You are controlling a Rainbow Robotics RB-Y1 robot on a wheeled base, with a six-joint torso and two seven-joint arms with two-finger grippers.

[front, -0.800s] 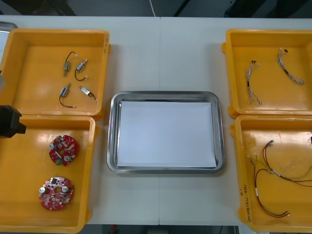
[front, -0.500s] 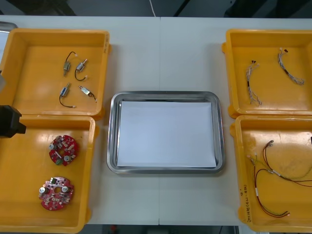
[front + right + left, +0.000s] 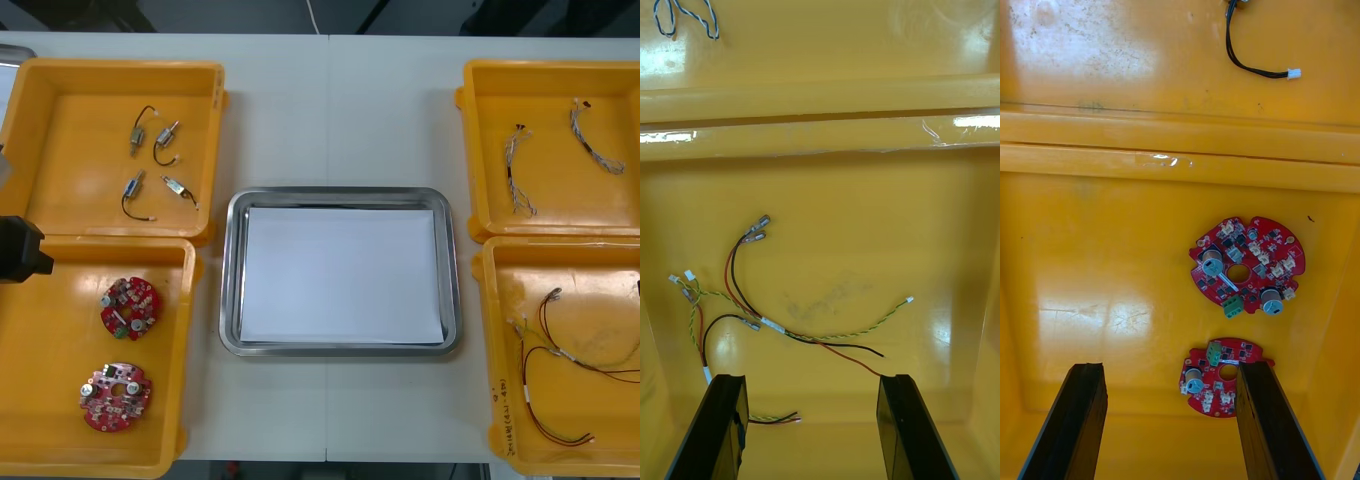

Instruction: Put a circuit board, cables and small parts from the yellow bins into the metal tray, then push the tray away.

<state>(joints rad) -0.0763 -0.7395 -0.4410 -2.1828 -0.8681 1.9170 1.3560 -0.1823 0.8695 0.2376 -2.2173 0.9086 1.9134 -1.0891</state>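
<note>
A light desk [image 3: 330, 110] carries everything. Four yellow bins sit on it, two at each side: the far left bin [image 3: 60, 190], the near left bin [image 3: 50, 400], the far right bin [image 3: 560, 200] and the near right bin [image 3: 570, 265]. Between the two pairs lies the metal tray [image 3: 229, 270], white inside, its rim close to the near bins on both sides.

The left gripper [image 3: 1169, 367] hangs over the near left bin with its fingers spread wide, gripping nothing. In the front view the left arm [image 3: 18, 250] shows as a black block at the desk's left edge, above the wall between the two left bins. The right gripper [image 3: 811, 379] hangs over the near right bin, likewise spread wide and gripping nothing.

Two round red circuit boards lie flat in the near left bin, the farther board [image 3: 131, 308] and the nearer board [image 3: 115, 397] a little apart. In the left wrist view the nearer board [image 3: 1221, 375] lies just beside one fingertip.

The red and yellow cables [image 3: 566, 355] sprawl loosely in the near right bin, just beyond the right gripper's fingertips in the right wrist view. Two twisted blue and white cables [image 3: 518, 170] lie apart in the far right bin. Four small metal parts [image 3: 168, 130], each with a short black cable, lie in the far left bin.
</note>
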